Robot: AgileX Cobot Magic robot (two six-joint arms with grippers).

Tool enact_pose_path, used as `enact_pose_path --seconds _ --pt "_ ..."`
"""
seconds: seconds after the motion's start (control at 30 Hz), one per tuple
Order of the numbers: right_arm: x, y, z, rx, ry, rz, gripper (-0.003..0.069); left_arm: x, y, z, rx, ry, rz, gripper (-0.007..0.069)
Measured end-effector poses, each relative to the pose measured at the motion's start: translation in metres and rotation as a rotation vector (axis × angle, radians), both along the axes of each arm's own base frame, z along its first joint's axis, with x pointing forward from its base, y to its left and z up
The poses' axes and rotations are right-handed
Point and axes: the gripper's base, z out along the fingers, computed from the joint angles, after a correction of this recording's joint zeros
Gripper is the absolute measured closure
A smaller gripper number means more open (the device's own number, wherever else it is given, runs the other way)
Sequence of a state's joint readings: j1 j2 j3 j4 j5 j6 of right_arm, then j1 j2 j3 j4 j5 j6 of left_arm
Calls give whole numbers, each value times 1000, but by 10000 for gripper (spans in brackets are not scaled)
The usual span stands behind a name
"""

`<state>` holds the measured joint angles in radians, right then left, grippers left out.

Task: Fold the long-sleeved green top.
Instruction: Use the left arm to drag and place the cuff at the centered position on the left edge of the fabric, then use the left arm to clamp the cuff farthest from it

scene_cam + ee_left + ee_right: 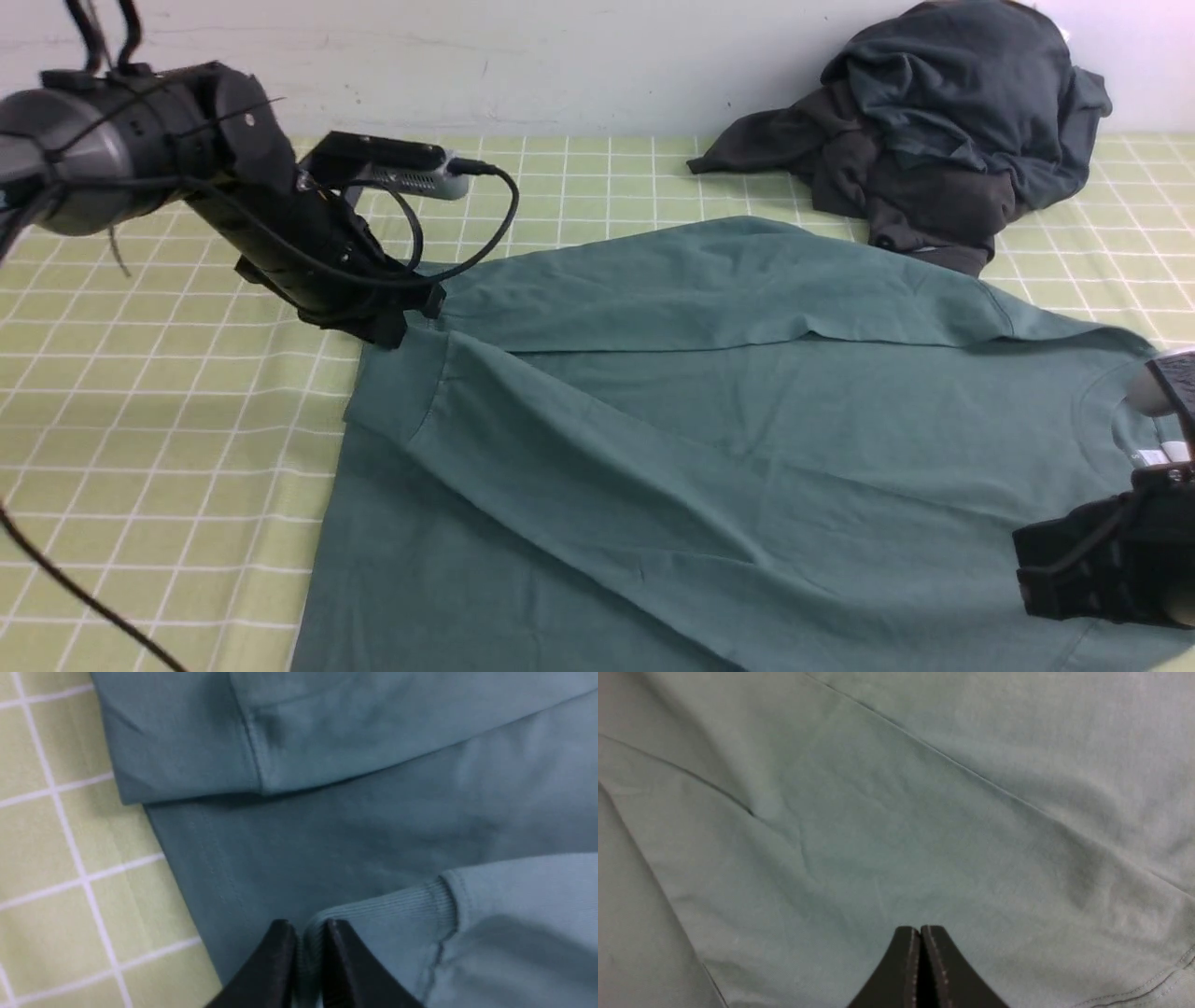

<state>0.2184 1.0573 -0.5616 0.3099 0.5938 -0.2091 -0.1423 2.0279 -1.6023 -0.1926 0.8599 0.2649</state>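
The green long-sleeved top (728, 420) lies spread over the checked cloth, with both sleeves folded across its body. My left gripper (397, 322) is low at the top's far left corner. In the left wrist view its jaws (306, 933) are slightly open around the ribbed cuff (387, 905) of a sleeve, with the cuff's edge between the fingers. My right gripper (1027, 569) hovers at the near right, close to the collar and white label (1153, 455). In the right wrist view it (920, 931) is shut, with nothing in it, over smooth green fabric (896, 835).
A heap of dark grey and slate garments (943, 121) sits at the far right by the wall. The yellow-green checked tablecloth (168, 420) lies bare to the left of the top. The left arm's cable (485, 224) loops over the cloth.
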Motion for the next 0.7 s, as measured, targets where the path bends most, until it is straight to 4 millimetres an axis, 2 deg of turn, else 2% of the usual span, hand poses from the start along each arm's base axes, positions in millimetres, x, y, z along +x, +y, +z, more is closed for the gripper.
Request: enact_pose_path --seconds 0.03,0.07,0.13,0.2,0.27,0.33,0.47,0.53,0.6,0.63,0.7 --pt "0 0 0 0 0 0 669 2 1 -1 9 3 4 506" --pt "0 0 0 0 0 0 669 15 3 -6 44 13 31 448" --pt "0 0 0 0 0 0 669 24 4 -7 69 6 62 395" --pt "0 0 0 0 0 0 669 45 9 -12 116 -25 146 309" --pt "0 0 0 0 0 0 669 51 9 -15 124 -32 165 298" --pt "0 0 0 0 0 0 669 62 11 -26 149 -38 198 281" --pt "0 0 0 0 -4 -1 669 70 11 -51 160 -7 206 298" --pt "0 0 0 1 -6 -2 669 72 10 -51 154 -12 207 321" --pt "1 0 0 1 -8 -2 669 72 9 -52 146 -12 207 384" --pt "1 0 1 1 -11 -3 669 73 9 -50 139 -13 209 459" --pt "1 0 1 1 -13 -4 669 74 8 -50 139 -11 209 504"
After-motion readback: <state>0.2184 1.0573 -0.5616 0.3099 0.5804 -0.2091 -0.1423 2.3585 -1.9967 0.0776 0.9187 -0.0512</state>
